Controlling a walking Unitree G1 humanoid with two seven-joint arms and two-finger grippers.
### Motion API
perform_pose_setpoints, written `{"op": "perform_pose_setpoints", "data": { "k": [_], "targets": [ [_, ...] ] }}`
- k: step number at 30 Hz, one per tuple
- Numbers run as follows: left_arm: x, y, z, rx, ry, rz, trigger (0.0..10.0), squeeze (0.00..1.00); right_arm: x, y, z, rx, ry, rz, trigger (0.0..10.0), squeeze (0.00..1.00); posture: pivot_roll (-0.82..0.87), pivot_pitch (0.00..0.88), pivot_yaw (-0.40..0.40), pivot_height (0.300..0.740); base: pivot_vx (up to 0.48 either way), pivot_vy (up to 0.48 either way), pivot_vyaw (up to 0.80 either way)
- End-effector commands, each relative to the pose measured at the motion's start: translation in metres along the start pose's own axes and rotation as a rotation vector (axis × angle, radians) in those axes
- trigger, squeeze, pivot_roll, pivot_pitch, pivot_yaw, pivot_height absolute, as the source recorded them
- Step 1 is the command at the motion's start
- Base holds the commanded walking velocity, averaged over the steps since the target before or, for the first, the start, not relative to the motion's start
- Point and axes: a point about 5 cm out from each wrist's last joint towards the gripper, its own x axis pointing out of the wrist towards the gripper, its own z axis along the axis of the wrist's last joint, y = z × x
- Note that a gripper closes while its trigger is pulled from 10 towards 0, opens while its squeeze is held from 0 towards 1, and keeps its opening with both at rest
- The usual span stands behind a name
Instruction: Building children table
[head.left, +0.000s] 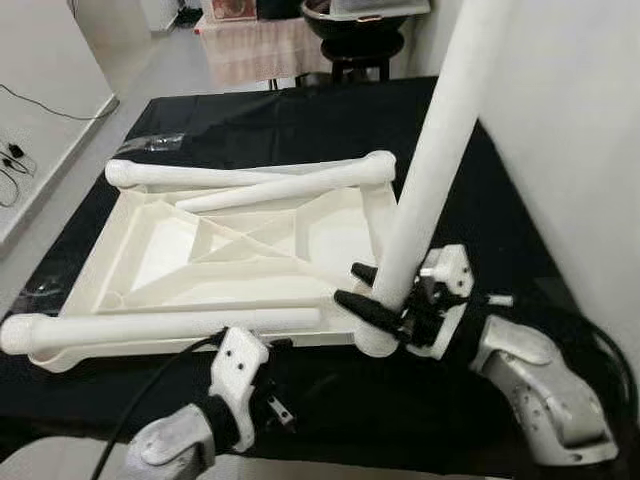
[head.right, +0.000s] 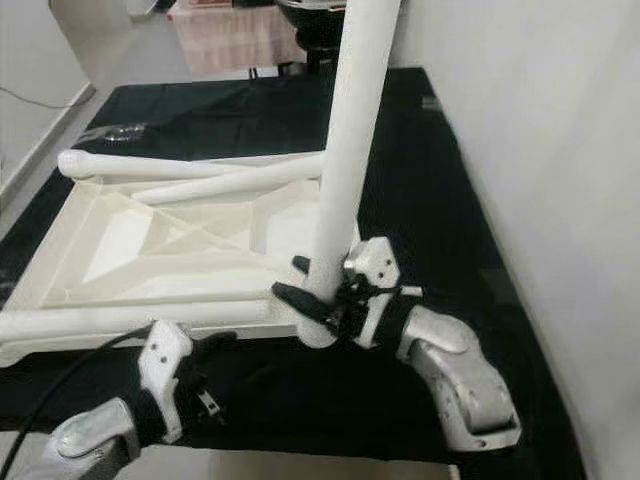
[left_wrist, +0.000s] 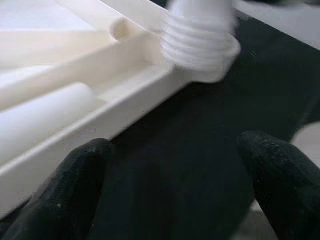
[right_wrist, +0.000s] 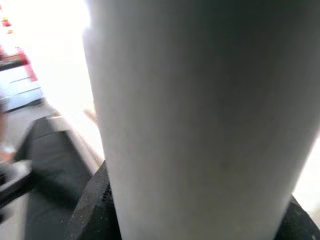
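Upside-down cream plastic children's tabletop (head.left: 230, 250), ribbed on its underside, lies on the black-covered desk (head.left: 300, 120) near the front edge, with loose white tube legs (head.left: 290, 187) resting across its far and near sides. At its near right corner the right gripper (head.left: 385, 298) is clamped round the base of an upright white leg (head.left: 435, 150), probably to hold it square while its thread seats in the corner socket. The left gripper (left_wrist: 175, 170) hangs with fingers spread by the front edge, holding nothing; the upright leg's top is cut off, and the blurred threaded end (left_wrist: 197, 42) hides how far in it sits.
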Motion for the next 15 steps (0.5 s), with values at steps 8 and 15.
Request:
{"op": "perform_pose_setpoints", "data": {
  "k": [8, 15],
  "targets": [
    [-0.001, -0.01, -0.001, 0.082, 0.06, -0.132, 10.0, 0.0, -0.016, -0.023, 0.006, 0.038, -0.022, 0.059, 10.0, 0.0, -0.1, 0.217, 0.075, 0.74, 0.0, 0.0, 0.0],
    [-0.004, -0.008, 0.002, 0.074, 0.047, -0.117, 10.0, 0.0, -0.028, -0.028, 0.018, 0.023, 0.003, 0.17, 10.0, 0.0, -0.1, 0.238, 0.085, 0.74, 0.0, -0.336, 0.0]
  ]
}}
